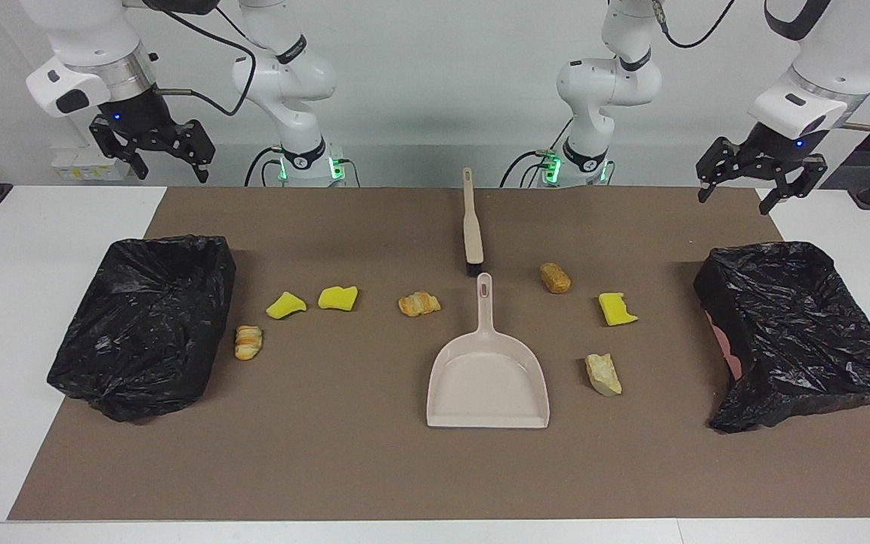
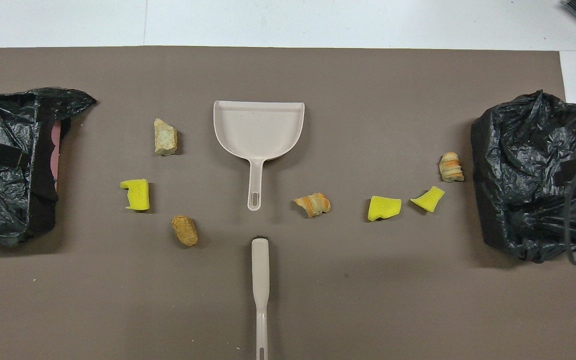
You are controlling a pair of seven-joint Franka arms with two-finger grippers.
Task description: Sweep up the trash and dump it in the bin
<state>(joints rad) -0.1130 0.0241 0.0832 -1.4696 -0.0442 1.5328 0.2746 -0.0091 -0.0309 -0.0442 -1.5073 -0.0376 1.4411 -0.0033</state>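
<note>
The trash, seven small bits, lay scattered in a loose row across the middle of the brown mat (image 1: 374, 468), well clear of its edges. Left to right in the facing view: a striped bread piece (image 1: 248, 341) beside the bin (image 1: 144, 321) at the right arm's end, two yellow sponge chunks (image 1: 285, 305) (image 1: 338, 297), another striped piece (image 1: 419, 304), a tan roll (image 1: 555, 277), a yellow chunk (image 1: 617, 308) and a pale beige lump (image 1: 603, 374).

They looked light, soft and easily scattered, so better swept than pinched; the brush (image 1: 472, 227) and dustpan (image 1: 487, 370) were best taken by their handles.

The right gripper (image 1: 154, 151) and left gripper (image 1: 761, 177) hung open and empty, each above one of the black-bagged bins.
</note>
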